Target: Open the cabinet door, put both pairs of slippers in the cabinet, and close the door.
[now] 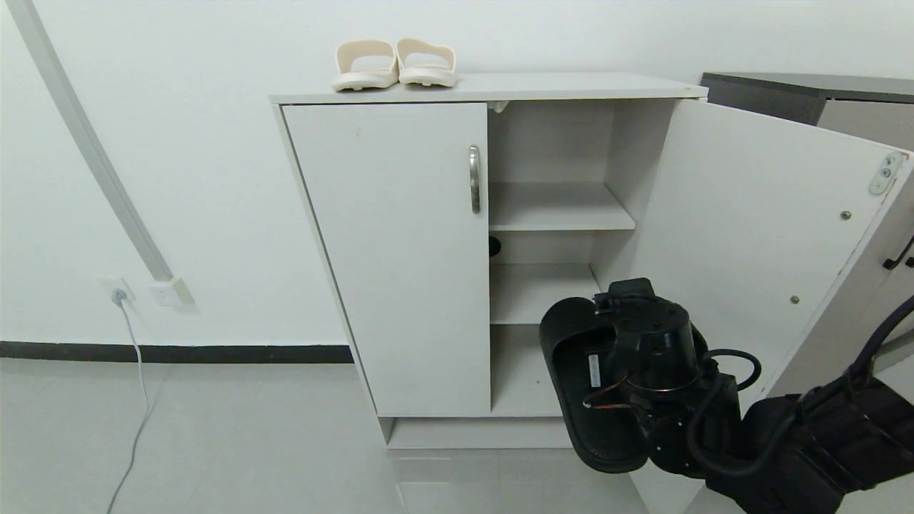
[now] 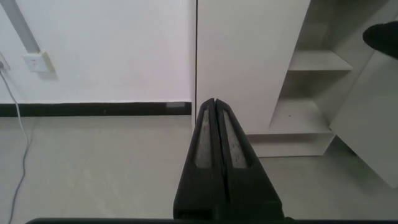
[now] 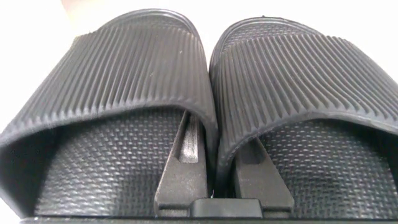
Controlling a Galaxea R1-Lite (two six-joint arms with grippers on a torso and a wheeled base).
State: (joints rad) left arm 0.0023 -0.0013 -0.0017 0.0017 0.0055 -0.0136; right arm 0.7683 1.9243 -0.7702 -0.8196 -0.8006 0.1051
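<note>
The right claw (image 3: 214,155) clamps the black slippers (image 1: 571,385) together by their inner walls, just in front of the cabinet (image 1: 385,250), whose door (image 1: 742,235) stands open beside it. Neither pair is shelved yet. The beige slippers (image 1: 395,64) sit on the cabinet's top, high above the claw. The left claw (image 2: 214,134) is closed and empty. Closing the door is also left to do.

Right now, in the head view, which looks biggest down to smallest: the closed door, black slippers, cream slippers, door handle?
1. closed door
2. black slippers, but they are nearer the camera, so their lead over the cream pair may be only nearness
3. cream slippers
4. door handle
</note>
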